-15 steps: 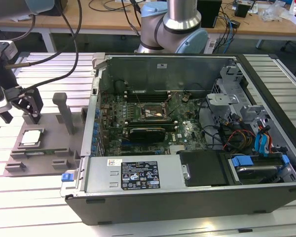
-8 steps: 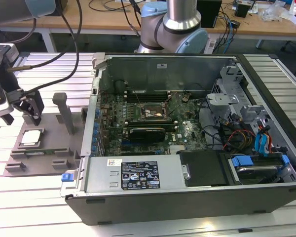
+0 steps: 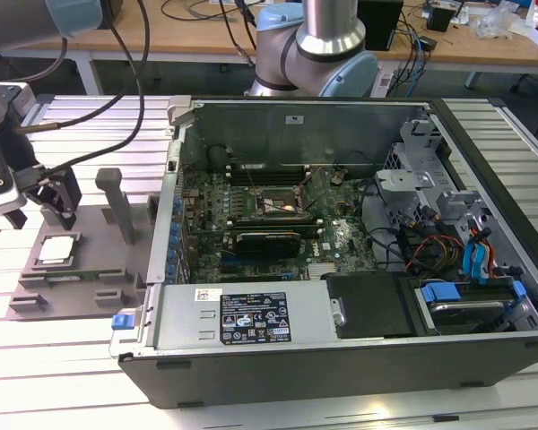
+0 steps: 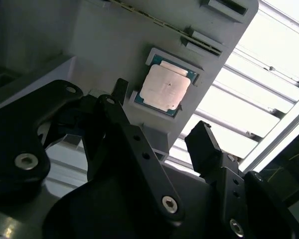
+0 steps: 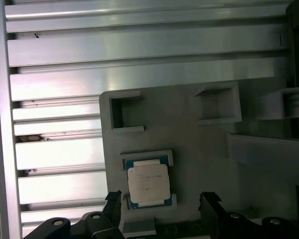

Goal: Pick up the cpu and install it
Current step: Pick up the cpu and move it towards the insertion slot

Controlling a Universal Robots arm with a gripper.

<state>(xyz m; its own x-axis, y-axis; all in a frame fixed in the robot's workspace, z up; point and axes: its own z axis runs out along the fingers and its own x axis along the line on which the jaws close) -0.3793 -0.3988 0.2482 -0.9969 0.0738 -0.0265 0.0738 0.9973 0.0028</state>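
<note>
Gripper (image 4: 161,105) jaws are seen spread wide and empty, poised over the cpu (image 4: 163,88), which is seated in its tray (image 3: 99,228) pocket on the desk (image 3: 54,349), at nine o'clock from the open computer (image 3: 341,224) in the exterior view. Nothing is lifted yet; installation is left.

The arm (image 3: 327,18), upper middle of the exterior view, is a silver tube with rounded pale blue joint housings (image 3: 291,54). Black cables (image 3: 143,94) loop down at upper left. The gripper (image 4: 162,107) has matte black angular fingers (image 4: 134,144) studded with silver screws (image 4: 169,203).
</note>
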